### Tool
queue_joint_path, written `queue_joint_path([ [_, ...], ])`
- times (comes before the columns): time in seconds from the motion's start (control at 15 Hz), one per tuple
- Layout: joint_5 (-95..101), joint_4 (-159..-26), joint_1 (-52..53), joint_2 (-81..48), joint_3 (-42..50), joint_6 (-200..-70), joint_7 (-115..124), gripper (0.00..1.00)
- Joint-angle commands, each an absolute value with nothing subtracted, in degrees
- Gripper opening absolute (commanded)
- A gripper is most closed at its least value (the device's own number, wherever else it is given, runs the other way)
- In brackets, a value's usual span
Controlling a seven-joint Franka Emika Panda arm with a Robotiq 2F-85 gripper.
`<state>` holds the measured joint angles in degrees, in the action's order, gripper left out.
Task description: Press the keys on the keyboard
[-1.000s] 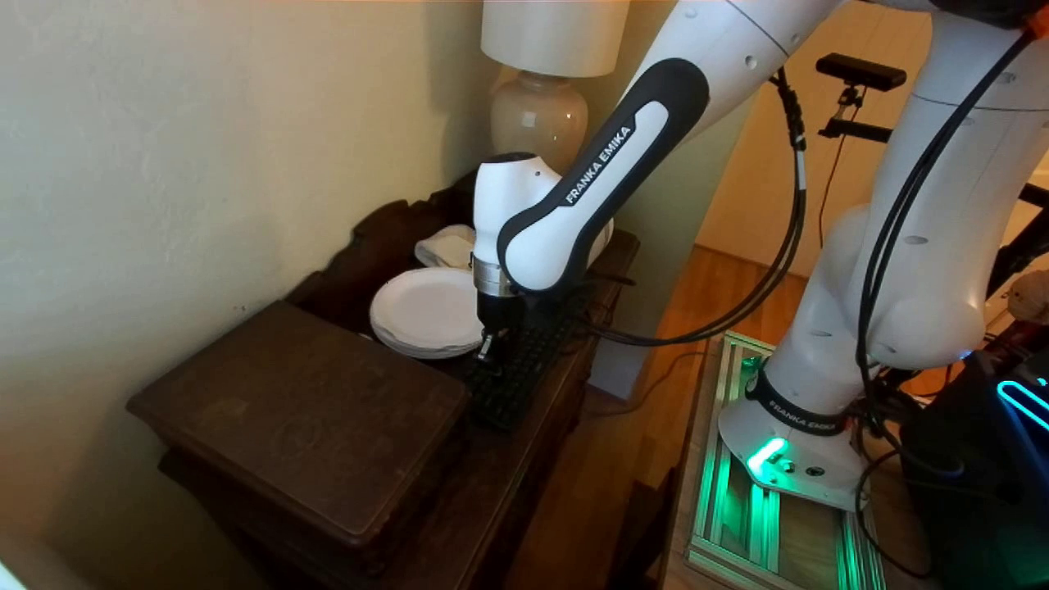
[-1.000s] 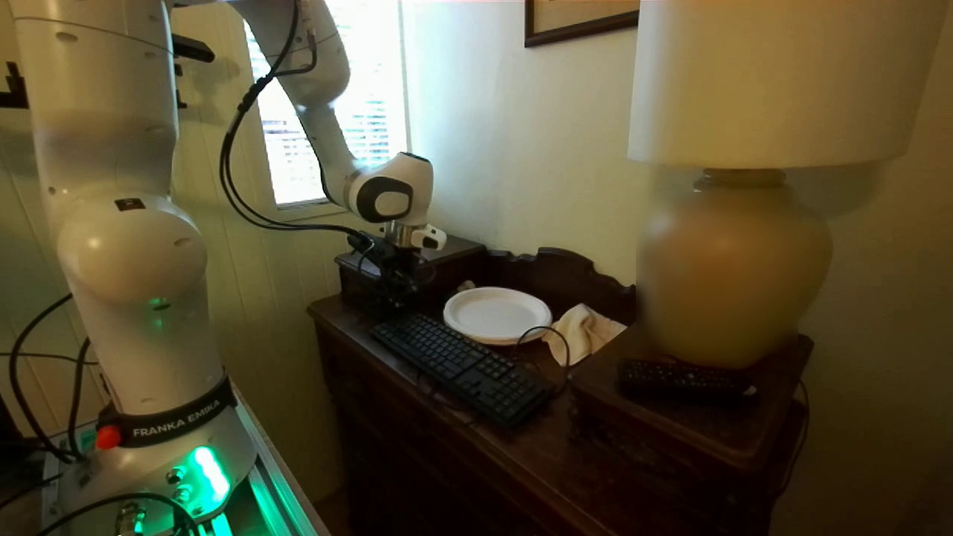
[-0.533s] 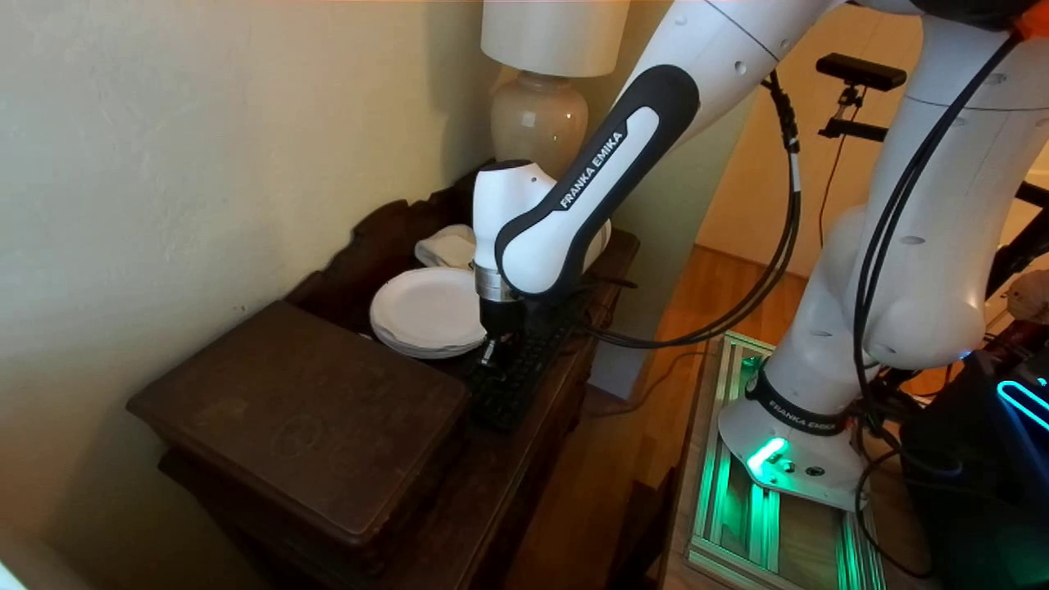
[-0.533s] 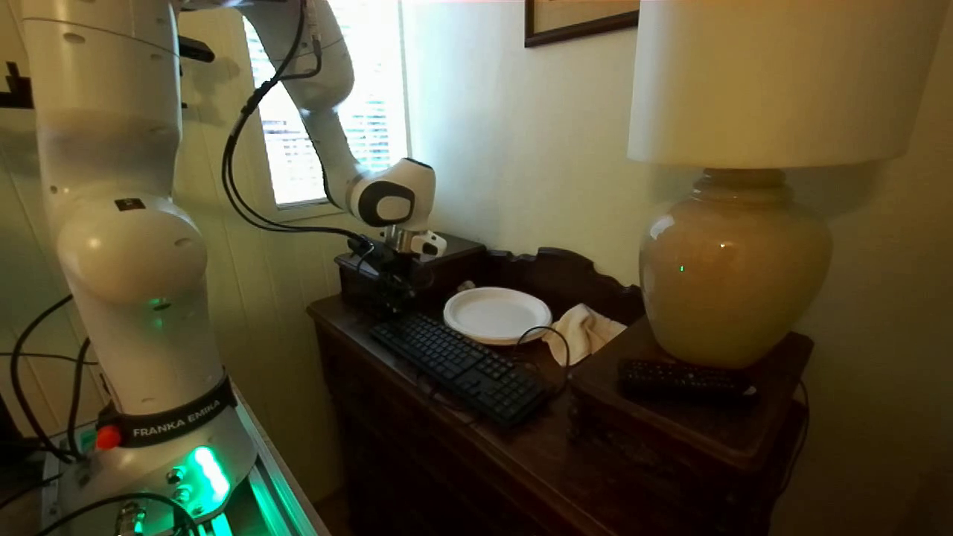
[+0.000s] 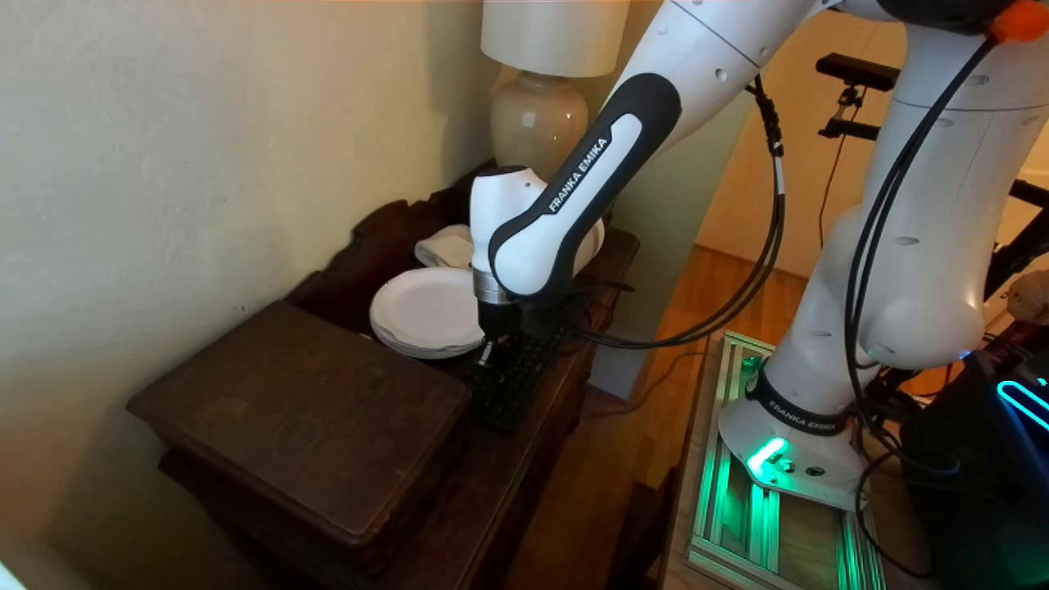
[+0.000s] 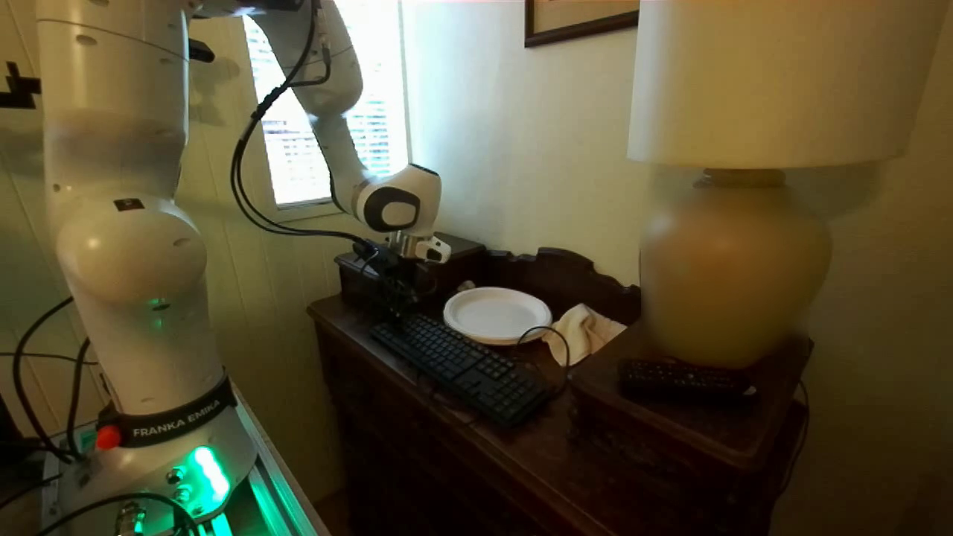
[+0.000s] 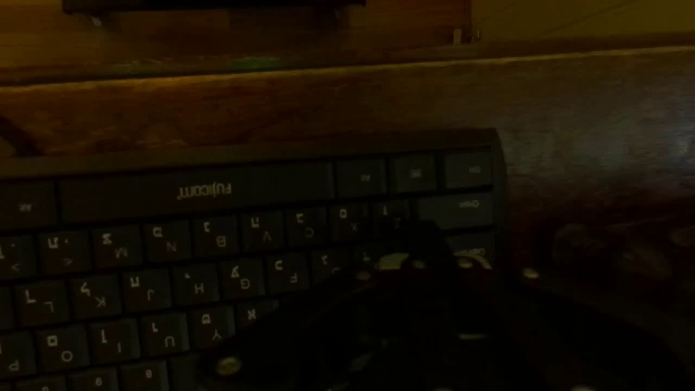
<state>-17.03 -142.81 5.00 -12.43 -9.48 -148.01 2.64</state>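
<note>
The keyboard is a long black slab on the dark wooden dresser; it also shows in an exterior view, partly behind the arm. Its keys show upside down in the dark wrist view, with white letters. My gripper is dark, with its fingertips together and nothing seen between them. The tips lie over the keys near the Z, Shift-side and Caps Lock end of the keyboard. In both exterior views the gripper points down at that end. I cannot tell whether the tips touch a key.
White plates and a pale cloth stand behind the keyboard. A raised wooden box section is beside the gripper's end. A lamp and a remote sit at the far end. A cable loops near the keyboard.
The arm's wrist and forearm have come down slightly, and the forearm has shifted toward the dresser. The gripper tips stay over the same end of the keyboard. The keyboard has not moved.
</note>
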Motion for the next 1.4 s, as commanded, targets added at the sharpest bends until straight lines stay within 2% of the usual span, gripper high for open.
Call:
queue_joint_path([
  [0.0,-19.2,-141.1,4.7,-14.2,-9.9,-147.7,1.6,0.0],
  [1.33,-19.8,-139.4,4.0,-16.7,-9.8,-146.8,1.8,0.0],
])
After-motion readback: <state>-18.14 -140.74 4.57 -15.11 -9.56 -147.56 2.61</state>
